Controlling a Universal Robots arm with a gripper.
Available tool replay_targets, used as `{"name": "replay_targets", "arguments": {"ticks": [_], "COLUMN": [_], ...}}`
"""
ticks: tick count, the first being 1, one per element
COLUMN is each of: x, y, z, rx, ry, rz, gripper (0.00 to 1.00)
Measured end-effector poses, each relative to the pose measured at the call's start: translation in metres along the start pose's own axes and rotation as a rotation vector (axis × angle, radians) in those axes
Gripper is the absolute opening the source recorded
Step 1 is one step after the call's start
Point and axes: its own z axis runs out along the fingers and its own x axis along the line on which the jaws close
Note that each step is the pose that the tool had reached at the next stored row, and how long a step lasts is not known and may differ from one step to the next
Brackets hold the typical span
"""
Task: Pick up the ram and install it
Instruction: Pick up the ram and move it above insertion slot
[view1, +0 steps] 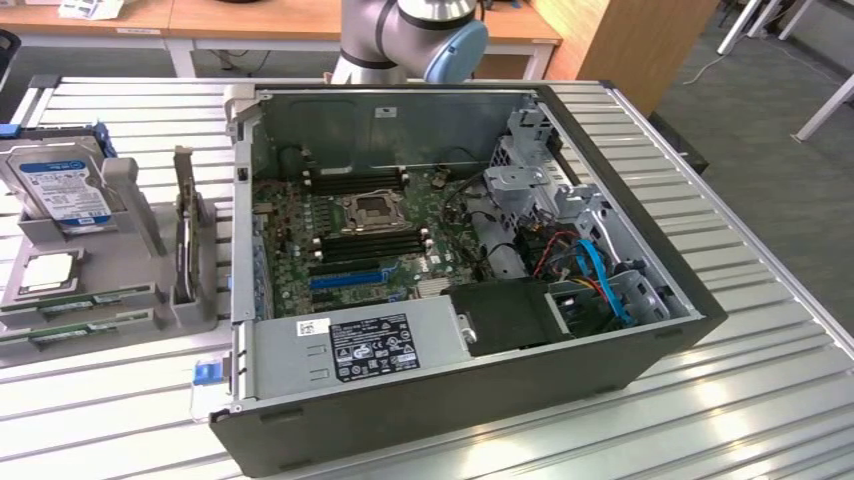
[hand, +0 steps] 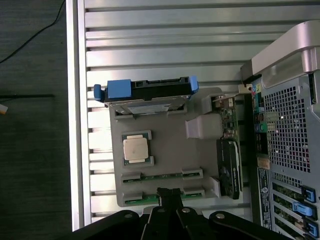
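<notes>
The open computer case (view1: 467, 420) sits on the slatted desk (view1: 761, 400). At the exterior view's left, a grey holder (hand: 170, 155) keeps the ram (hand: 134, 201), one of two green sticks. The jaws hover above it, pinched shut and holding nothing. They should be centred along the stick before gripping. The power supply label (view1: 374, 345) is too small to read.

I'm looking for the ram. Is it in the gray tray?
Yes, two green ram sticks lie in the tray beside the case.
</notes>
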Motion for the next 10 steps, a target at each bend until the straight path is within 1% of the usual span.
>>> {"name": "replay_targets", "arguments": {"ticks": [6, 10], "x": [0.0, 0.0], "y": [0.0, 0.0], "z": [0.0, 0.0], "rx": [0.0, -0.0007], "ry": [0.0005, 0.0036], "rz": [-0.006, -0.048], "gripper": [0.1, 0.1]}}
